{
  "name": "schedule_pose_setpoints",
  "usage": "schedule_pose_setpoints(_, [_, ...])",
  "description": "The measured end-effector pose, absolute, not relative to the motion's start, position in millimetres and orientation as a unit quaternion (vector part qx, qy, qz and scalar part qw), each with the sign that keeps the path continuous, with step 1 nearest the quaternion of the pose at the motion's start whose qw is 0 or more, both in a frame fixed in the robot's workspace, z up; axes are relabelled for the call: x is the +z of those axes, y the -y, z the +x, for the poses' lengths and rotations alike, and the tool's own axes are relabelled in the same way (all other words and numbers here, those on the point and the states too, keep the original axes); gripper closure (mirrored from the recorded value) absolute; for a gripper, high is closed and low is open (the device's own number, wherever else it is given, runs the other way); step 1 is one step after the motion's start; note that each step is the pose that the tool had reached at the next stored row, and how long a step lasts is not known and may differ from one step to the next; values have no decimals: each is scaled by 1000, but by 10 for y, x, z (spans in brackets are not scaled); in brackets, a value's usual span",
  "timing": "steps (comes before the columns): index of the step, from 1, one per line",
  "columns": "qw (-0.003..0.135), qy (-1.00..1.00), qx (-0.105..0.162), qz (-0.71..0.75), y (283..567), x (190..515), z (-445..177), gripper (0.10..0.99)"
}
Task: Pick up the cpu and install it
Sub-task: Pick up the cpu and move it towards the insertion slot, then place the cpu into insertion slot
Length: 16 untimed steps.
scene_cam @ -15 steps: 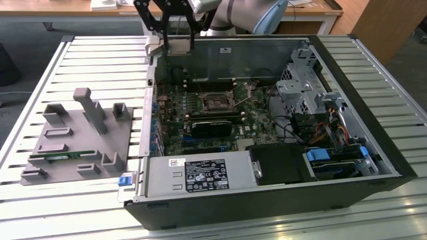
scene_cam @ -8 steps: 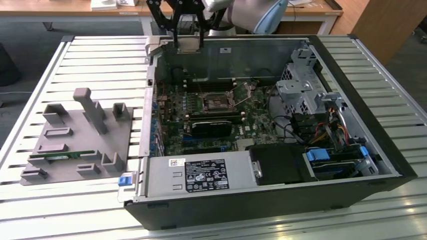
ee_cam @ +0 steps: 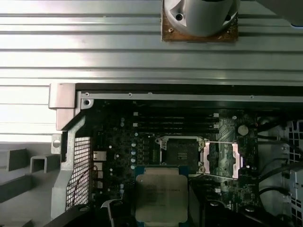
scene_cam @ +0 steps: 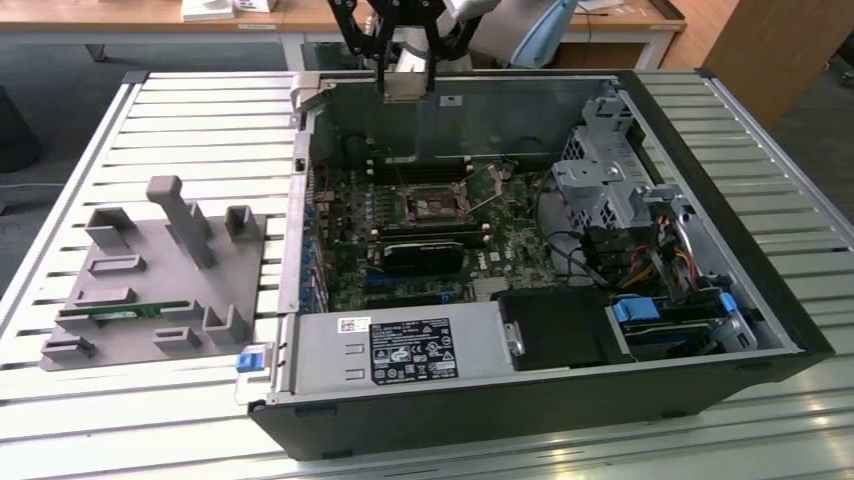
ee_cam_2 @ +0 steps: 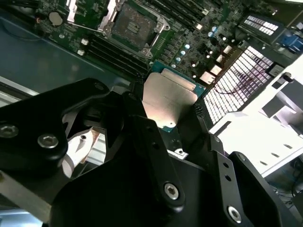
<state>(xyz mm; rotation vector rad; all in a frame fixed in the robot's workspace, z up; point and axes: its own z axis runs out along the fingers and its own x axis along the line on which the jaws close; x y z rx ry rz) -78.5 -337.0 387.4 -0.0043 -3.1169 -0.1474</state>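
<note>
Bench: slatted table (scene_cam: 200, 110), case (scene_cam: 534, 410) on side for top access.
Gripper (ee_cam_2: 168, 99): pinching cpu (ee_cam_2: 170, 92) by edges, level.
Socket (ee_cam: 180, 151): open, empty.

Exterior view: up high, off the open PC case (scene_cam: 534, 420), angled down, mid-range. Both wrist views ride above the motherboard (ee_cam: 118, 142). First wrist view looks straight down; second wrist view peers close-in past the gripper (ee_cam_2: 168, 97). All 3 share CPU socket (ee_cam: 180, 151) & cpu (ee_cam: 161, 201).
</note>
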Motion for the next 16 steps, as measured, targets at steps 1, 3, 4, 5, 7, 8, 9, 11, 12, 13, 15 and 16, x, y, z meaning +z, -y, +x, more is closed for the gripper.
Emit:
schedule_pose_setpoints(1, [11, 999, -47, -1, 3365, 3873, -754, 549])
schedule_pose_setpoints(3, [11, 999, -47, -1, 3351, 3869, -685, 549])
schedule_pose_setpoints(4, [11, 999, -47, -1, 3339, 3865, -659, 549])
schedule_pose_setpoints(5, [11, 999, -47, -1, 3325, 3862, -637, 549])
schedule_pose_setpoints(7, [11, 999, -47, -1, 3290, 3855, -609, 549])
schedule_pose_setpoints(8, [11, 999, -47, -1, 3272, 3851, -603, 549])
schedule_pose_setpoints(9, [11, 999, -47, -1, 3252, 3848, -592, 549])
schedule_pose_setpoints(11, [11, 999, -47, -1, 3206, 3838, -550, 549])
schedule_pose_setpoints(12, [11, 999, -47, -1, 3188, 3832, -524, 549])
schedule_pose_setpoints(13, [11, 999, -47, -1, 3178, 3827, -502, 549])
schedule_pose_setpoints(15, [11, 999, -46, -2, 3169, 3824, -474, 549])
schedule_pose_setpoints(16, [11, 999, -43, -2, 3168, 3823, -465, 549])
